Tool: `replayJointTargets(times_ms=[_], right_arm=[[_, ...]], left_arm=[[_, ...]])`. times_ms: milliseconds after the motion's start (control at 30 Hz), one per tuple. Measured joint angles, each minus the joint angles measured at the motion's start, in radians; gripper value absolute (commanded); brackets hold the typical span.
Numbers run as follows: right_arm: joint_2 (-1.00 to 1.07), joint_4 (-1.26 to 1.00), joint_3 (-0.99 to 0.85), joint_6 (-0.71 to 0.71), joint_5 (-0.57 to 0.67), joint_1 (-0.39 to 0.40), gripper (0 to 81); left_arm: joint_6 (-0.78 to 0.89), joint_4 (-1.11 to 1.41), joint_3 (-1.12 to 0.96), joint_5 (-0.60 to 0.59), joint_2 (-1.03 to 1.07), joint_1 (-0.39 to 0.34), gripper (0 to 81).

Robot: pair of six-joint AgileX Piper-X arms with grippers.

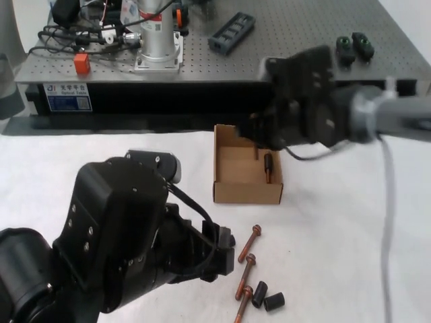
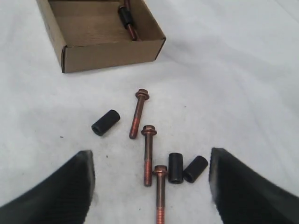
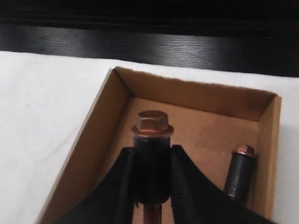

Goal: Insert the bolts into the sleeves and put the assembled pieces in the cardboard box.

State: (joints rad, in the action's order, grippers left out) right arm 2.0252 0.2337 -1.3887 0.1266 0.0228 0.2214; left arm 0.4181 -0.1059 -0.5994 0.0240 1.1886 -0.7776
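Copper bolts [image 2: 138, 113] and black sleeves [image 2: 105, 122] lie loose toward the surface's [image 1: 350, 256] near edge, before the left hand [image 2: 150, 158], spread wide and empty. Farther back, the right hand [image 3: 152, 154] grips a sleeved bolt [image 3: 152, 135] over the cardboard box [image 1: 246, 192] holding another.

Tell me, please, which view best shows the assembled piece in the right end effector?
Right wrist view: the assembled piece sits centred in the right end effector, bolt head clear. High view catches a sliver of shank; left wrist view faces loose bolts.

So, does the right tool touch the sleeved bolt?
Touching. In the right wrist view the right tool clamps the sleeve on both sides, no gap.
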Motion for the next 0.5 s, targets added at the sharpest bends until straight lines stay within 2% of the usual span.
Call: replayJointTargets(times_ms=[100, 133, 267, 333, 500], right_arm=[[0.084, 0.109, -0.094, -0.002, -0.012, 0.000, 1.9], [0.103, 0.144, -0.115, -0.003, -0.012, 0.000, 2.4], [0.127, 0.212, -0.151, -0.003, -0.012, 0.000, 27.7], [0.125, 0.213, -0.173, -0.003, 0.011, 0.000, 34.9], [0.064, 0.222, -0.179, -0.004, 0.094, 0.000, 26.6]], left_arm=[[-0.001, -0.008, 0.000, 0.000, 0.000, 0.000, 50.1], [-0.001, -0.010, 0.000, 0.000, 0.000, 0.000, 50.1], [-0.001, -0.017, 0.000, 0.000, 0.000, 0.000, 50.1], [-0.001, -0.017, 0.000, 0.000, 0.000, 0.000, 50.1], [-0.001, -0.017, 0.000, 0.000, 0.000, 0.000, 50.1]])
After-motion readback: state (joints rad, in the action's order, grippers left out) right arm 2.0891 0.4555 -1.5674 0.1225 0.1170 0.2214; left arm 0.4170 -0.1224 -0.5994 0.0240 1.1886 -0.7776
